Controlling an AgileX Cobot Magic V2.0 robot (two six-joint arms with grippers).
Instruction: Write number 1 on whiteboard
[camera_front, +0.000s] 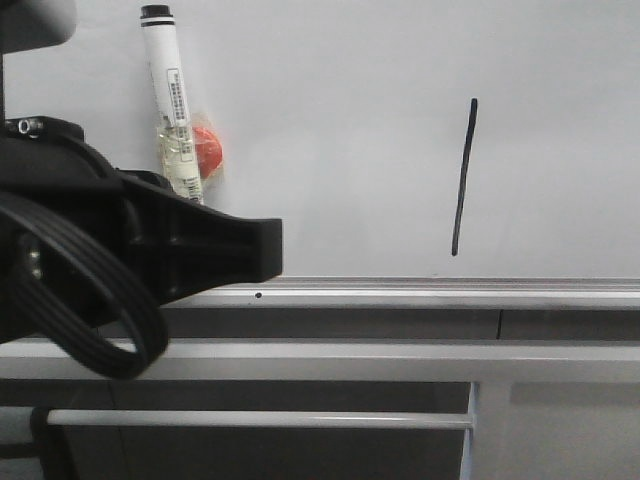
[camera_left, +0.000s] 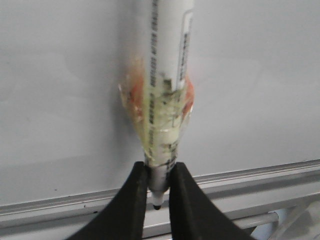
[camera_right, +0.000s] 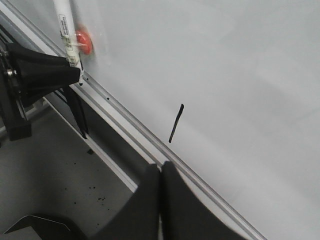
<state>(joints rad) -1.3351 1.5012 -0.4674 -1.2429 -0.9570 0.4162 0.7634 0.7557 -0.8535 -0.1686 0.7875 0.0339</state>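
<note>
One thin black number 1 on glossy whiteboard, left pincer clamping marker, right pincer seemingly closed empty.

My left tool is running off the lower edge of its wrist view, and in the front view my own arm is covering the marker from its lower barrel down — the tip is not showing there. The marker's print is staying too blurred to read. An orange lump is sitting half hidden behind the barrel; I cannot tell what it is. The whiteboard is getting cut by every frame's edge. My right tool is also running off its view's lower edge.
</note>
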